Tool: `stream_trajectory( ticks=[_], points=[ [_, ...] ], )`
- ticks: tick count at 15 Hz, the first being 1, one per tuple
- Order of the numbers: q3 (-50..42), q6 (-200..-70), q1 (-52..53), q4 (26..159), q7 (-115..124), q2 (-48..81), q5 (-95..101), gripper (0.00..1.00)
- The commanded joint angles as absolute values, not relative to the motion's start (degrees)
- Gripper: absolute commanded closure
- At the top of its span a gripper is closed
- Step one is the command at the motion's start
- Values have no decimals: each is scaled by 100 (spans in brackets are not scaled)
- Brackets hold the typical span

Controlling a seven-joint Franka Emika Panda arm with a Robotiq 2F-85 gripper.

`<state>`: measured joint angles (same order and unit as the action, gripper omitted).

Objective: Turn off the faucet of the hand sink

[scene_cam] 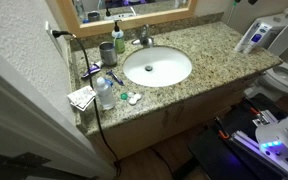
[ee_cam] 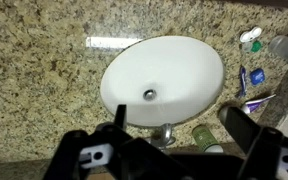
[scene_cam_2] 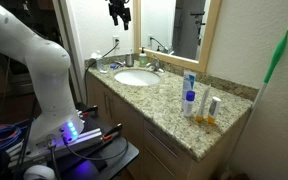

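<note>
The pincer [ee_cam: 174, 118] (jaws spread wide) hangs above the hand sink [ee_cam: 189, 70] and faucet [ee_cam: 167, 133].

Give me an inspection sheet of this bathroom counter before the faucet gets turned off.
Surface: speckled granite counter, crowded on one side of the basin.
Job's things: white oval sink set into the counter; chrome faucet behind it; whether water is running is too small to tell.
Clutter: green soap bottle, cup, water bottle, tubes.
Gripper: gripper open, high above the sink, touching nothing.
Cables: black cable hangs over the counter edge.
Surroundings: mirror above the counter, toilet beside it.
</note>
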<state>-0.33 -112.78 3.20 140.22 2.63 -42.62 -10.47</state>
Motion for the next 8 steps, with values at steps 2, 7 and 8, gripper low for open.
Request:
stream_trajectory(
  ticks=[2,7,8],
  points=[
    [-1,-11261,274,14009,238,-4258,-1074,0],
    [60,-12003,90,13973,310,-3713,-874,0],
    [35,-12670,-5,13905,329,-3335,-797,0]
  ],
)
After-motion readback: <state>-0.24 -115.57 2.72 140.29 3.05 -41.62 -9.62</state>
